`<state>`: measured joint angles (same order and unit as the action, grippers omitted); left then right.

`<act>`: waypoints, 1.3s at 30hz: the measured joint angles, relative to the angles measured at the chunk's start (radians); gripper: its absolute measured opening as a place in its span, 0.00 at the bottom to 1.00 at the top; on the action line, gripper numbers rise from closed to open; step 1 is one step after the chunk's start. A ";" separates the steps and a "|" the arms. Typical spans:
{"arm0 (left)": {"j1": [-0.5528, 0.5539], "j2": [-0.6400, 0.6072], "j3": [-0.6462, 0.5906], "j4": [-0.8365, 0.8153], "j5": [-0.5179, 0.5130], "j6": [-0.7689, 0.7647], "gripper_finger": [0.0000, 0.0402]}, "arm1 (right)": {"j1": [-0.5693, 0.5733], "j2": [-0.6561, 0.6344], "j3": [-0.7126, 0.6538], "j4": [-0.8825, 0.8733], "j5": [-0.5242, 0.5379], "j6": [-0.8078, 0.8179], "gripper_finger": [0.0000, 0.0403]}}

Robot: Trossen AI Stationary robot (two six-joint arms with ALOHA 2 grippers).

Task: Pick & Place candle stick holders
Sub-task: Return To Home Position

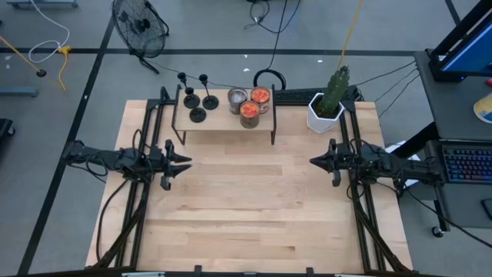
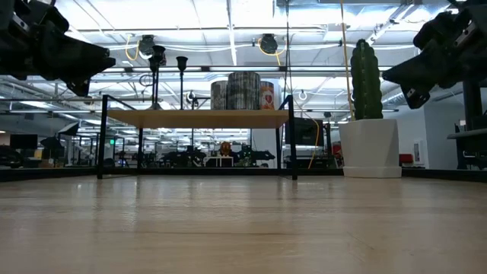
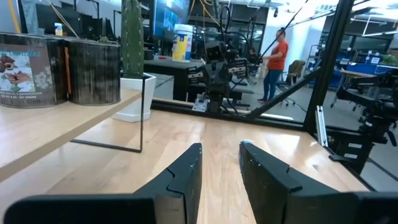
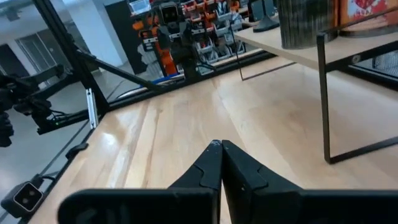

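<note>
- I am seeing the three candle stick holders (image 1: 197, 104) standing on the shelf's (image 1: 223, 120) left end, along the tabletop's (image 1: 246, 208) far edge, with the candles (image 1: 249, 104) beside them.
- I am judging the placing finished; homing is in hand, needing only both arms parked clear.
- The wrist views are showing what the high view also shows: the left gripper (image 3: 221, 148), near the left edge, has its fingers parted; the right gripper (image 4: 219, 144), near the right edge, has its fingers pressed together, empty.

A: Three slender round-based candle stick holders (image 1: 197, 115): matte black throughout.
B: Noted. Cylindrical candle jars (image 1: 250, 111): two orange tops, one grey; dark vertical striping on sides. Ribbed cactus (image 1: 336, 85) green, angular pot (image 1: 323, 117) white. Plank table (image 1: 254, 200) pale wood, lengthwise grain bands.
</note>
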<state>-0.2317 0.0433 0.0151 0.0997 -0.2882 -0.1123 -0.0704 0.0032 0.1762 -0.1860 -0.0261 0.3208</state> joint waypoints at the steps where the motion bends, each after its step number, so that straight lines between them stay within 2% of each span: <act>1: 0.000 0.000 0.000 -0.003 0.000 0.000 0.28 | 0.000 0.000 -0.005 0.002 0.000 0.001 0.00; 8: 0.000 0.000 0.000 -0.030 -0.001 0.003 0.28 | 0.000 0.000 -0.034 0.018 0.015 -0.018 0.00; 16: 0.000 0.013 0.002 -0.043 -0.049 0.003 0.28 | 0.000 0.003 -0.041 0.045 0.156 -0.077 0.00; 39: 0.000 0.044 0.002 -0.037 -0.051 -0.024 0.28 | 0.000 0.003 -0.043 0.048 0.156 -0.072 0.00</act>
<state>-0.2314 0.0872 0.0166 0.0624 -0.3397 -0.1366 -0.0700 0.0067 0.1333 -0.1379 0.1295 0.2492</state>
